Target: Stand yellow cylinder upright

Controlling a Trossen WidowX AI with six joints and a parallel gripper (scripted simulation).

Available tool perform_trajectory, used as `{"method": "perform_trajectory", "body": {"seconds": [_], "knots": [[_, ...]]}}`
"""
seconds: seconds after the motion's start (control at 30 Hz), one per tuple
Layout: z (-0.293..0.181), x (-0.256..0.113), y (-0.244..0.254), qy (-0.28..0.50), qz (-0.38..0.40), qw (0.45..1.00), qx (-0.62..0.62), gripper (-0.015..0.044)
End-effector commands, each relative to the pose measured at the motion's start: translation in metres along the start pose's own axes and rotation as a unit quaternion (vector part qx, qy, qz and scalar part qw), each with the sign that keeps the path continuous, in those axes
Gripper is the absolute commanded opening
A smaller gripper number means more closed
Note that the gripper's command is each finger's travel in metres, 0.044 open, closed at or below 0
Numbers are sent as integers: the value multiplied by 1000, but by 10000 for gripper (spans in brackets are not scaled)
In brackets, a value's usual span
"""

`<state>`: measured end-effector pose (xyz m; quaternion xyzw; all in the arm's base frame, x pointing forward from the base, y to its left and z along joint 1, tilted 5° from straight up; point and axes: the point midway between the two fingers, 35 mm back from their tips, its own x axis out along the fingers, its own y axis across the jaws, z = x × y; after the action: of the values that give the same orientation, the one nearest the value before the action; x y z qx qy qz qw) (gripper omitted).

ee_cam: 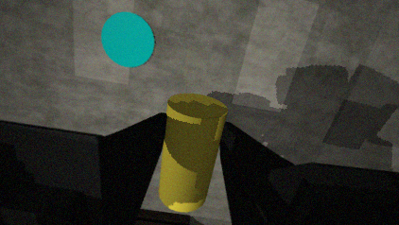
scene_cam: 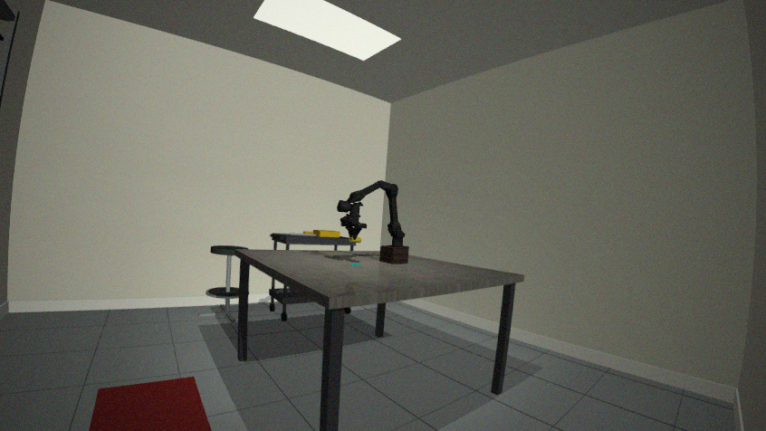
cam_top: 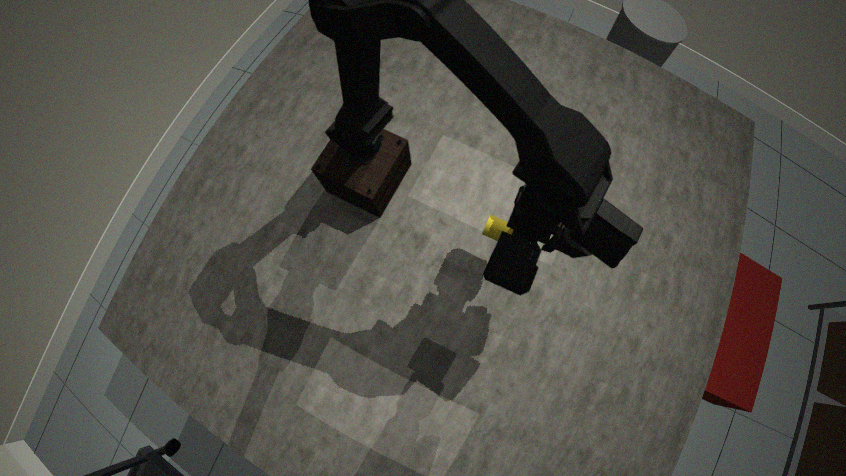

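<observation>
Room: pale walls [scene_cam: 203, 177] meet in a corner, with a bright ceiling panel [scene_cam: 328, 26] overhead.
Floor: blue-grey tiles [cam_top: 822, 230] [scene_cam: 138, 342].
Table: mottled grey top [cam_top: 638, 367] [scene_cam: 423, 278] on dark legs, crossed by the arm's shadow.
Arm: black [cam_top: 502, 76] [scene_cam: 393, 211], rising from a brown wooden block [cam_top: 387, 171] [scene_cam: 395, 254] and bent over the table.
Trolley: dark frame [scene_cam: 300, 241] behind the table, bearing a yellow box [scene_cam: 326, 234].
Stool: dark round seat [scene_cam: 227, 249], near the trolley.
Red box: on the tiles [cam_top: 746, 337], beyond the table's edge in the top view.
Gripper: fingers [cam_top: 513, 232] [scene_cam: 353, 239] closed against the cylinder's sides, holding it.
Yellow cylinder: raised above the table [cam_top: 495, 227] [scene_cam: 356, 240] [ee_cam: 191, 156], lying roughly level in the exterior view, not upright.
Cyan circle: flat on the tabletop [scene_cam: 355, 263] [ee_cam: 128, 40], apart from the cylinder; the top view does not show it.
</observation>
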<state>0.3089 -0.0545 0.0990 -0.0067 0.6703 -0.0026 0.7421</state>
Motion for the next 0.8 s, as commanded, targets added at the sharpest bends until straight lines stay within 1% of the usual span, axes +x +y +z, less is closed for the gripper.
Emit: {"method": "perform_trajectory", "body": {"seconds": [0.0, 0.37, 0.77], "knots": [[5, -3, 6, -3, -2, 999, -34, 105], [12, -5, 28, -2, 0, 990, -139, 105], [19, -7, 54, -2, 1, 968, -251, 105]]}}
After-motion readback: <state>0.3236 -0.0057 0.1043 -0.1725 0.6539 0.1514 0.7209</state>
